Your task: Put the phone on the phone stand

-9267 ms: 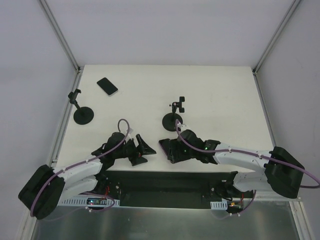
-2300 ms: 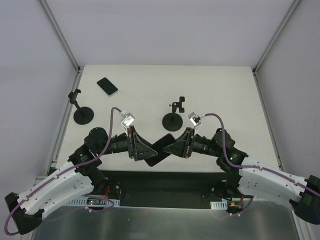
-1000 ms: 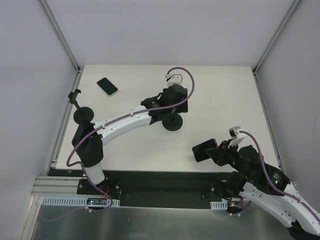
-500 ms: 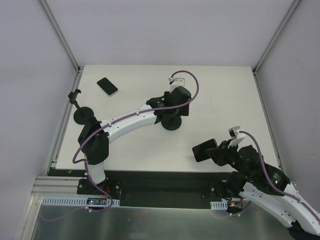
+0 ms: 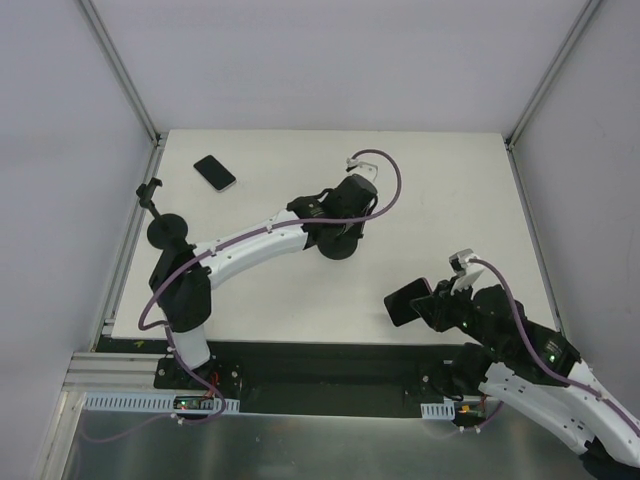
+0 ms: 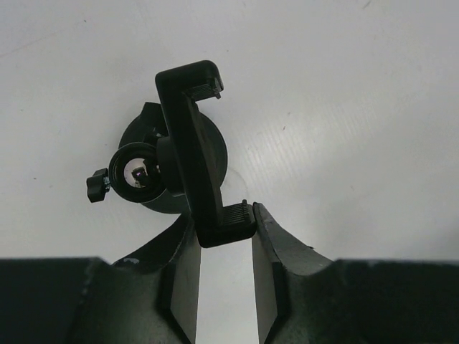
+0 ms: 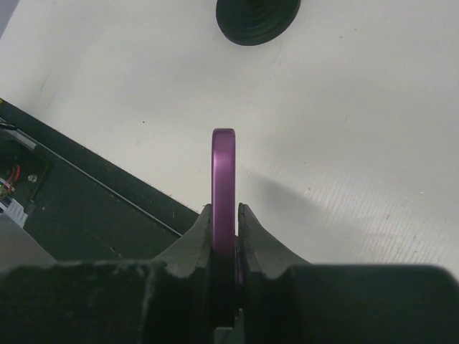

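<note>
l gripper (image 6: 224,215) clenched on the lower foot of the phone stand (image 6: 188,136) cradle, one finger each side, pads look in contact. stand is at centre of top view, base on table (image 5: 450,190). r gripper (image 7: 225,215) clamped on the purple phone (image 7: 224,179), held edge-on. in top view the phone is lower right of centre, well apart from the stand.

step in hand (my read): steady the stand w/ l, bring phone over w/ r.

to do it well:
- l grip firm, but don't tip the base or swivel the cradle.
- if the cradle is sprung, l prob. has to pull the foot out to widen it. can't tell from here.
- r must turn the phone flat-back to the cradle, ends lined up w/ upper hook and foot.
- l fingers crowd the foot: bring the phone in from the hook side.
- 2nd phone (image 5: 214,172) and 2nd stand (image 5: 165,228), upper left: leave alone.
</note>
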